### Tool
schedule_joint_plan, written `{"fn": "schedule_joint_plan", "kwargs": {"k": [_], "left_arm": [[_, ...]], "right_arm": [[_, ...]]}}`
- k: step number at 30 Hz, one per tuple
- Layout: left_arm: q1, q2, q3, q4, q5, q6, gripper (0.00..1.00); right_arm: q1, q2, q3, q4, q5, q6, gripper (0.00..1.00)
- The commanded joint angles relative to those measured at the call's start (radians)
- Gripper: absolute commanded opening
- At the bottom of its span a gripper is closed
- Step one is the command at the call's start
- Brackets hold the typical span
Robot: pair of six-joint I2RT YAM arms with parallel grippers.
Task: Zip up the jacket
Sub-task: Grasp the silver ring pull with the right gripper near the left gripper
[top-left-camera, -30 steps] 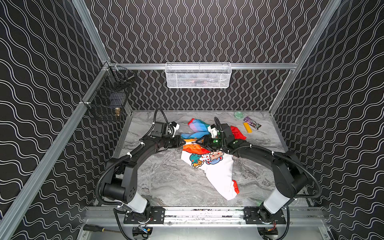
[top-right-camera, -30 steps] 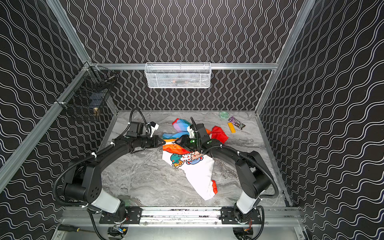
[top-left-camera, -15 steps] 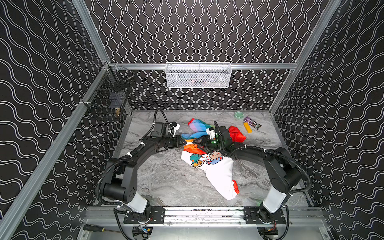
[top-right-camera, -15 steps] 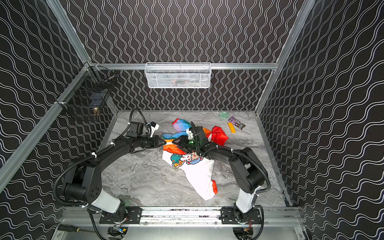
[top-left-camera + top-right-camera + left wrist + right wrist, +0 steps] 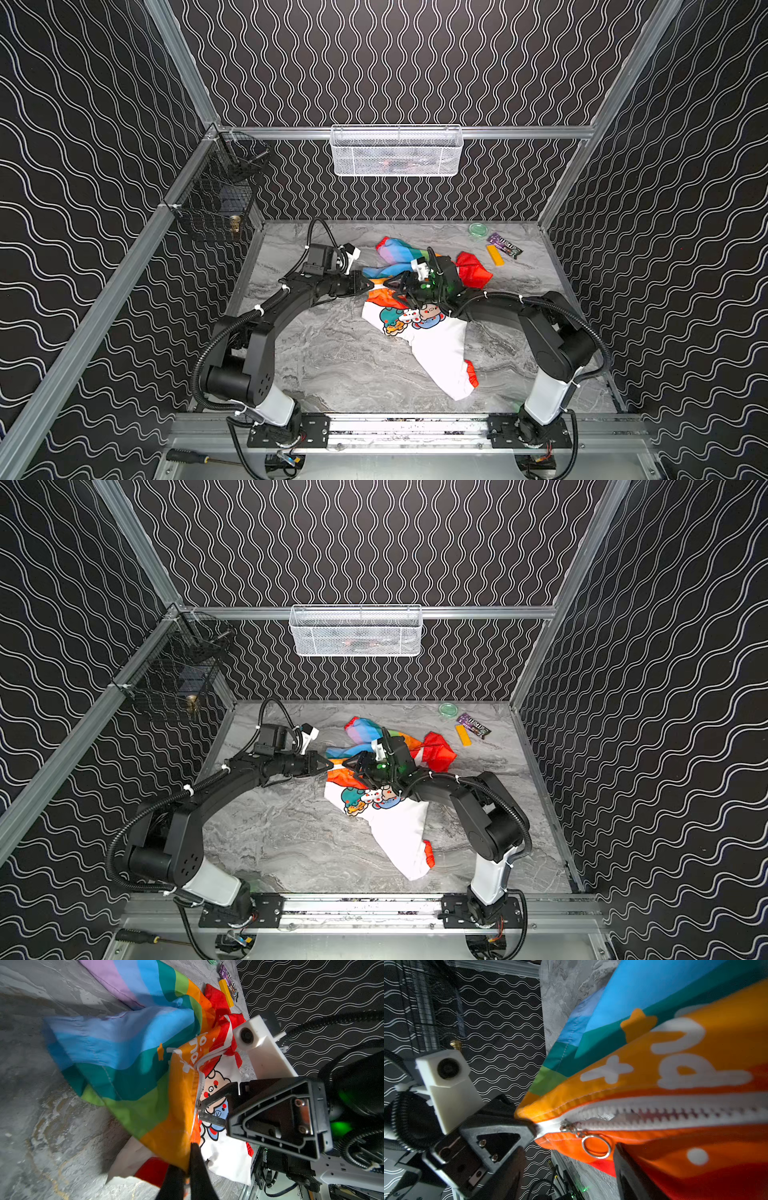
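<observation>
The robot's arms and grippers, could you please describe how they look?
The left arm and right arm are black with white base segments, ribbed black cables and white zip ties. Each wrist carries a white camera block. The left gripper and right gripper are black triangular frames.

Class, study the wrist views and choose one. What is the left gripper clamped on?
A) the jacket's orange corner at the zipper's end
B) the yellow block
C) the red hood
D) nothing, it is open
A: in the right wrist view the left gripper is shut on the orange corner of the jacket, right where the white zipper ends.
</observation>
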Motion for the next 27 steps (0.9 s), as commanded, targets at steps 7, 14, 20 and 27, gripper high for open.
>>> {"fn": "schedule_joint_plan", "kwargs": {"k": [7, 14, 20, 27], "left_arm": [[0.001, 0.001, -0.006, 0.05, 0.049, -0.027, 0.0], [0.001, -0.005, -0.014, 0.055, 0.058, -0.034, 0.0], [0.001, -0.007, -0.018, 0.051, 0.058, -0.034, 0.0], [0.001, -0.012, -0.016, 0.037, 0.057, -0.026, 0.0]], "right_arm": [[-0.001, 0.034, -0.057, 0.2, -0.034, 0.105, 0.7], [-0.003, 0.055, -0.086, 0.332, -0.038, 0.146, 0.71], [-0.006, 0.068, -0.1, 0.434, -0.046, 0.173, 0.72], [-0.007, 0.11, -0.134, 0.559, -0.053, 0.223, 0.71]]}}
